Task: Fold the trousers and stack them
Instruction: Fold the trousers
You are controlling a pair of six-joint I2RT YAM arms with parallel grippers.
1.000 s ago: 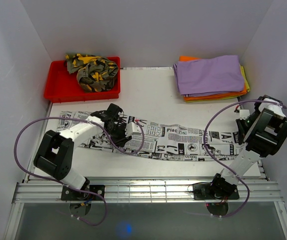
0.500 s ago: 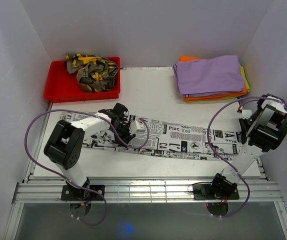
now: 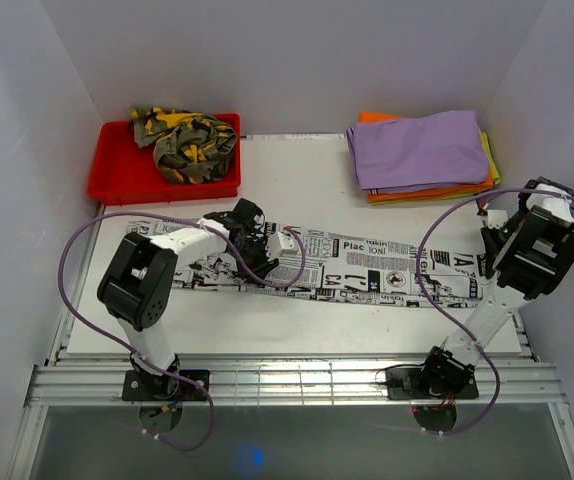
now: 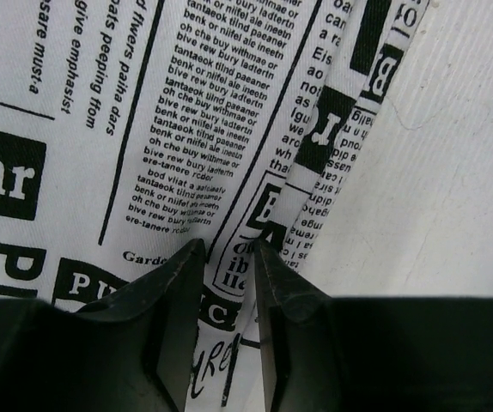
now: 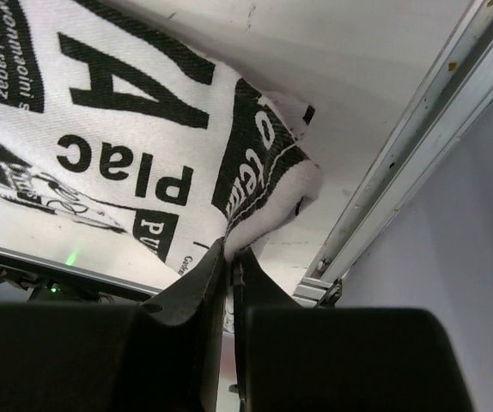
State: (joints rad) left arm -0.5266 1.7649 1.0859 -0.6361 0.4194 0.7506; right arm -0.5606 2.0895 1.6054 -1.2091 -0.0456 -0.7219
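Note:
The newspaper-print trousers [image 3: 367, 270] lie stretched in a long band across the table [image 3: 297, 190]. My left gripper [image 3: 267, 250] sits on their left half. In the left wrist view its jaws [image 4: 228, 245] stand a narrow gap apart with a fold of the printed cloth [image 4: 186, 103] between them. My right gripper [image 3: 487, 255] is at the band's right end. In the right wrist view it [image 5: 229, 249] is shut on a bunched corner of the trousers [image 5: 126, 129], which is lifted off the table. The camouflage trousers [image 3: 192, 140] lie crumpled in a red tray [image 3: 117, 178].
The red tray stands at the back left. At the back right is a stack of folded cloths [image 3: 422, 150], purple on top with orange and yellow under it. A metal rail [image 5: 418, 146] and the right wall run close beside my right gripper.
Both grippers have moved away from the near edge, taking the trousers with them. The band now lies farther back and straighter. The left arm's elbow has swung inward.

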